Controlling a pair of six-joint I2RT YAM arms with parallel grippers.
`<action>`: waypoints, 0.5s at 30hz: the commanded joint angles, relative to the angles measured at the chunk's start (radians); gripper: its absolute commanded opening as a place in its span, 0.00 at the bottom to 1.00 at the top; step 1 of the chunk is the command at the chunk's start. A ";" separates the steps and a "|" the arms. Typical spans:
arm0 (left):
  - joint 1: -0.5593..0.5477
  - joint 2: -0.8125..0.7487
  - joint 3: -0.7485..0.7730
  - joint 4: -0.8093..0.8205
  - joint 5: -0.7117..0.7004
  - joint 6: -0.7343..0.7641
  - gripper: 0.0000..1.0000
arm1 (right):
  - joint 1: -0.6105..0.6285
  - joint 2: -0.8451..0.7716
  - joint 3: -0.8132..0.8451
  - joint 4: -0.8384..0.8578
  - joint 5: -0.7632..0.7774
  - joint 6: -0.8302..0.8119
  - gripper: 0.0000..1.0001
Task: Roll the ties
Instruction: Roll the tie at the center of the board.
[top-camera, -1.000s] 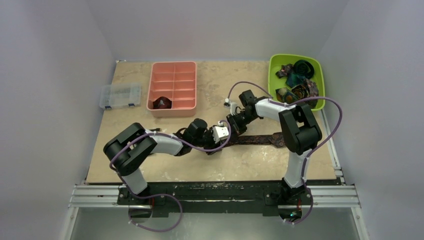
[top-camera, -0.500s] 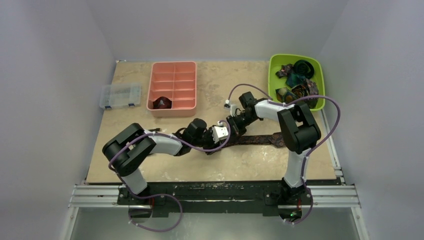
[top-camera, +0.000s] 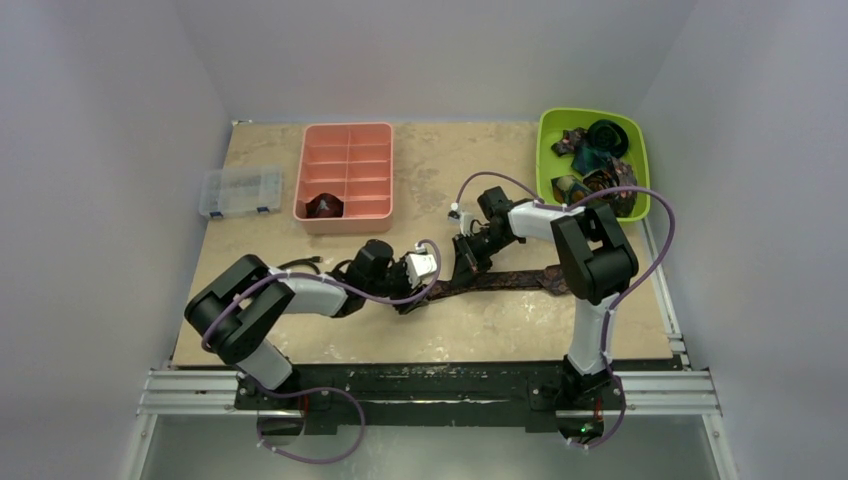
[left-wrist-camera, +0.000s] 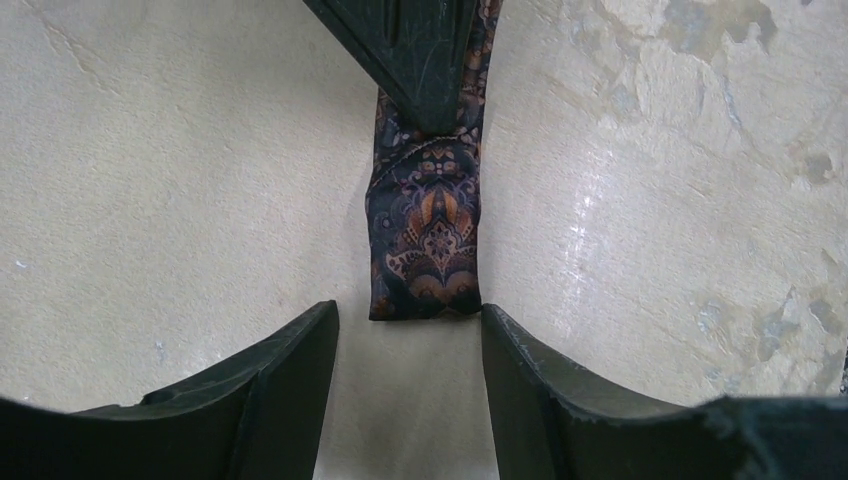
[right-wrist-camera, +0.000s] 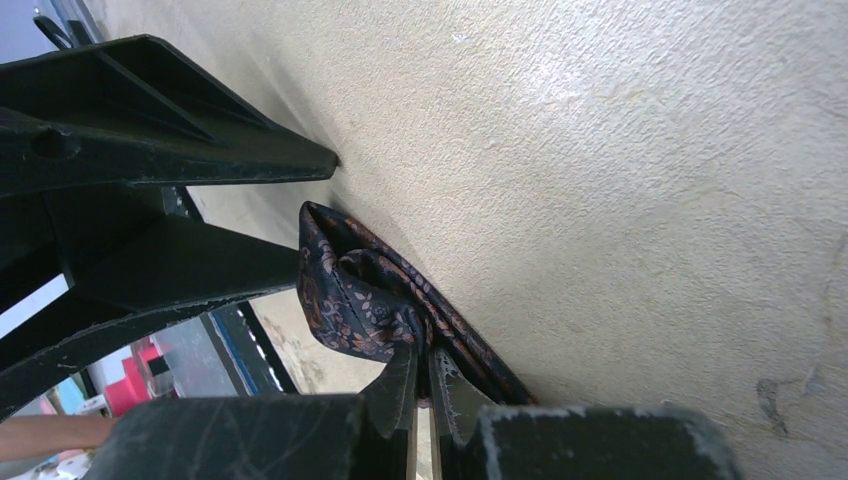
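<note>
Dark tie (top-camera: 520, 276) with orange-brown paisley lies flat, near-right of the pink tray (top-camera: 345, 226). Its long axis runs left-right, folded end tray-side. Right gripper (right-wrist-camera: 420, 375) pinches that fold; left gripper (left-wrist-camera: 408, 325) gapes wide.

tie (left-wrist-camera: 425, 235): dark, orange-purple paisley | tray (top-camera: 360, 224): salmon pink | bin (top-camera: 546, 160): lime green | table (top-camera: 430, 165): mottled beige
</note>
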 joint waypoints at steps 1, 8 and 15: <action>-0.005 0.034 0.058 0.062 0.053 -0.009 0.51 | 0.007 0.034 -0.017 0.035 0.083 -0.023 0.00; -0.030 -0.004 0.110 0.057 0.078 -0.037 0.41 | 0.006 0.037 -0.016 0.040 0.085 -0.020 0.00; -0.049 0.089 0.205 0.022 0.063 -0.067 0.40 | 0.007 0.038 -0.016 0.046 0.074 -0.010 0.00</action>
